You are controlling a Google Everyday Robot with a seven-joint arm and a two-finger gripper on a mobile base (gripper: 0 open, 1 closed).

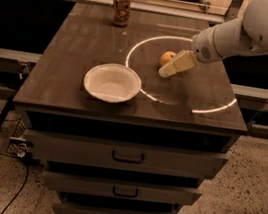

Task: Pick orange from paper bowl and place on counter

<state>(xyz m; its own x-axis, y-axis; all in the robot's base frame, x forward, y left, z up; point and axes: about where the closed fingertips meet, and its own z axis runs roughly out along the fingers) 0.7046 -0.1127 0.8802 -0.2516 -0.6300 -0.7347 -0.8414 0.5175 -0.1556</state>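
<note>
The orange [166, 57] rests on the counter [66, 53] inside the bright ring, apart from the empty paper bowl [112, 82]. The gripper [164, 73] sits just beside it; whether it is spread or pressed together cannot be told. Recommended: retreat upward without nudging the fruit.

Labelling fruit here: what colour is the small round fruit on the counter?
Orange, in the camera view; the small round fruit sits just beside the cream gripper.

Orange [166, 57] on counter [70, 63]; gripper [167, 72] just beside.
</note>
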